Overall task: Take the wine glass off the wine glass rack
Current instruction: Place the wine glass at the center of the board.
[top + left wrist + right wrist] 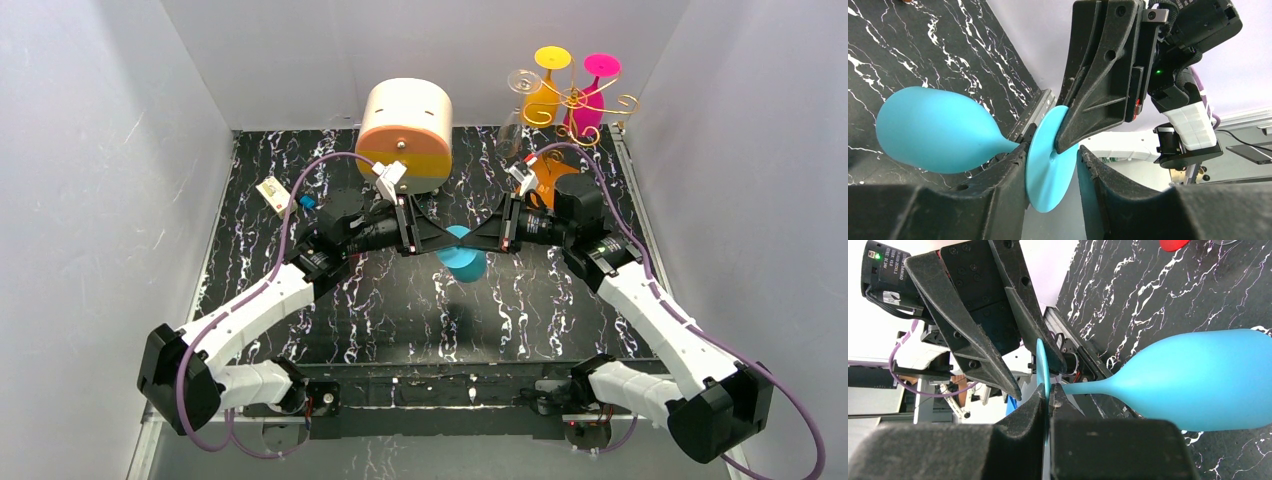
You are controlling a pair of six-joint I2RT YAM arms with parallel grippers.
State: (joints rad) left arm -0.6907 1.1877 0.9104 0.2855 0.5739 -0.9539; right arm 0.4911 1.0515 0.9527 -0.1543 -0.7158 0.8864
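A blue wine glass [462,260] hangs in the air over the middle of the table, tilted, between both grippers. My right gripper [1048,390] is shut on the thin round foot [1040,362] of the glass; the bowl [1208,385] hangs down below the foot. My left gripper [1052,150] is open around the same foot [1045,175]: one finger touches it, the other stands apart. In the top view the left gripper [438,246] and right gripper [480,240] meet tip to tip. The gold wire rack [578,100] stands at the back right on its orange-brown base [552,172].
On the rack hang a yellow glass [548,88], a pink glass [598,90] and a clear glass [514,105]. A round cream-and-orange drawer box [405,130] stands at the back centre. A small card [272,193] lies at the left. White walls close in on three sides.
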